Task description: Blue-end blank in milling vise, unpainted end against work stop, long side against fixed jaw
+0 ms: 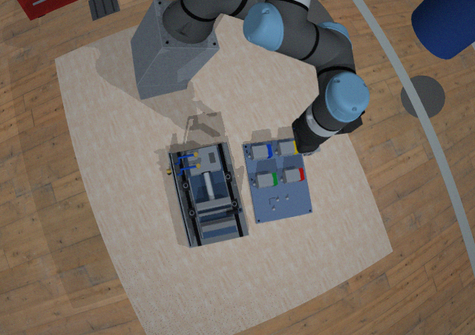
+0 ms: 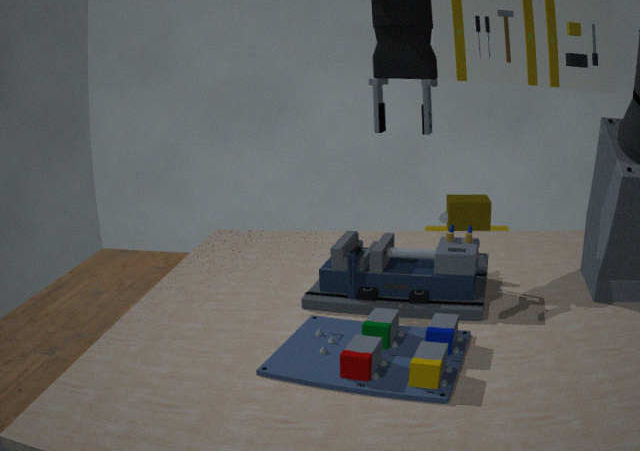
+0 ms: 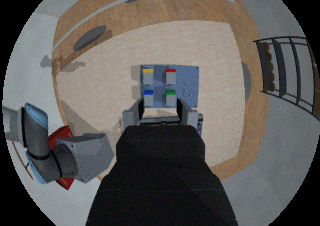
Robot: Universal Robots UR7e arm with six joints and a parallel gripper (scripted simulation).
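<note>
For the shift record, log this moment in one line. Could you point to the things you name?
end effector [image 2: 403, 132] [image 3: 160, 105]: open, raised | grey blue-ended block [image 1: 260, 152] [image 2: 442, 336] [image 3: 148, 98]: on blue plate [image 1: 283, 209] [image 2: 294, 355] [image 3: 191, 73] | grey-blue vise [image 1: 208, 223] [image 2: 398, 281]: unloaded

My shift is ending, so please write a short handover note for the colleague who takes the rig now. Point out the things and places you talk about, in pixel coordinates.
Tool [image 2: 403, 132] [image 3: 160, 105]: open, holding nothing, raised above the table.
Blank with the blue end [image 1: 260, 152] [image 2: 443, 332] [image 3: 148, 98]: on the blue plate [image 1: 283, 212] [image 2: 294, 353] [image 3: 192, 71], with the green, yellow and red ones.
Milling vise [image 1: 243, 229] [image 2: 392, 309]: beside the plate, no blank seen between its jaws.
Done: no blank is placed yet.
Left: pick the blue-ended blank, lay it on the two low bars, painted end away from the work stop, against fixed jaw and stop. Other blanks must end on the plate.
</note>
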